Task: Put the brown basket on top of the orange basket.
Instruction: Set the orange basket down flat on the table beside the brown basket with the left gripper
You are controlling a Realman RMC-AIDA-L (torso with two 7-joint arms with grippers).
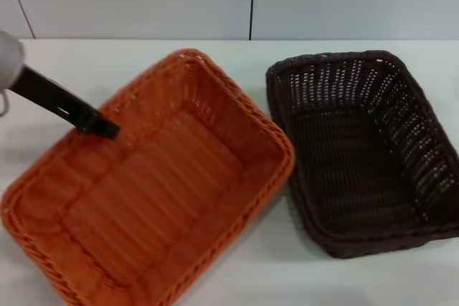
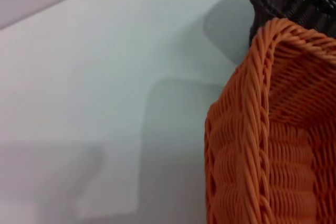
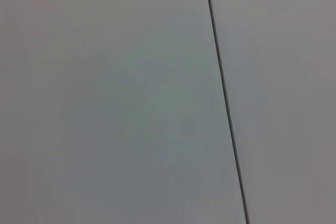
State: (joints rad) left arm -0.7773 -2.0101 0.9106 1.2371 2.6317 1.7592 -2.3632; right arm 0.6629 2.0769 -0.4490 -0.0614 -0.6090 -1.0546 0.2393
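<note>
Left gripper (image 1: 107,130) sat at orange basket (image 1: 154,191) rim, finger state unclear; brown basket (image 1: 366,148) just beside it, unstacked.

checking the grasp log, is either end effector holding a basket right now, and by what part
Cannot be told. The left end effector is at the orange basket far-left rim; its grip is unclear. The brown basket lies untouched; the right end effector is out of view.

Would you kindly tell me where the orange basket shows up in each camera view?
Head view: the orange basket fills the left and middle, with the left gripper at its far-left rim.
Left wrist view: one corner of it, at the right edge.
Right wrist view: not in it.
Shared landmark: the brown basket beside it.
</note>
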